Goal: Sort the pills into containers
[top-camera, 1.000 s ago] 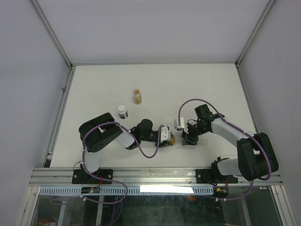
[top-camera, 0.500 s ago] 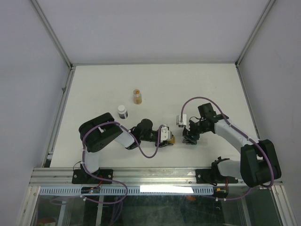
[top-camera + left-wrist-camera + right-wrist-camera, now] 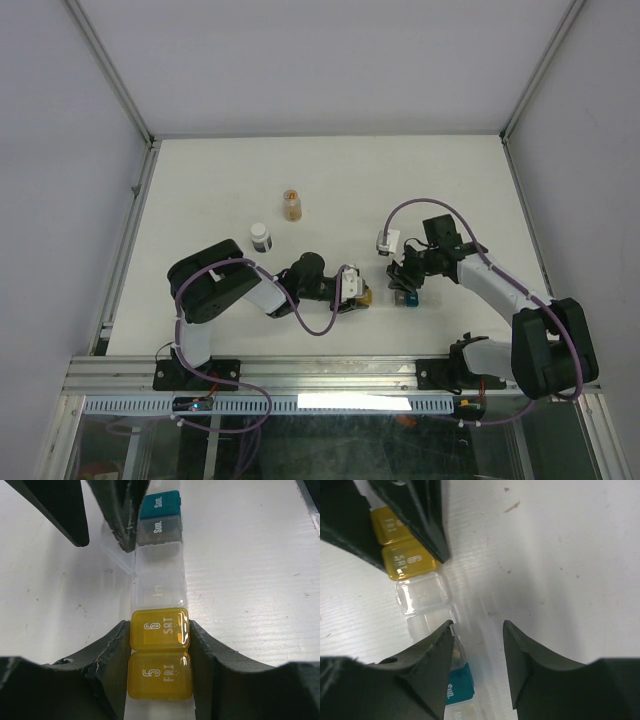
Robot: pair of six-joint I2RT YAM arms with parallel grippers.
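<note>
The containers form one strip: yellow boxes point(image 3: 160, 630) marked FRI and SAT, clear boxes point(image 3: 159, 587), and a teal box point(image 3: 160, 505) marked Sun. My left gripper point(image 3: 159, 627) is shut on the yellow end point(image 3: 364, 296), one finger on each side. My right gripper point(image 3: 478, 627) stands open over the bare table beside the clear boxes point(image 3: 422, 592) and the teal box point(image 3: 457, 687). Its left fingertip point(image 3: 449, 627) touches a raised clear lid point(image 3: 117, 555). A small pale thing point(image 3: 455, 654) lies in that box; I cannot tell whether it is one of the pills.
A small amber bottle point(image 3: 291, 204) and a dark bottle with a white cap point(image 3: 260, 238) stand behind the left arm. Grey walls bound the white table point(image 3: 450, 180) at the left, right and back.
The right gripper has shifted back and slightly up, and the teal end now shows below it in the top view. The left arm has not moved.
</note>
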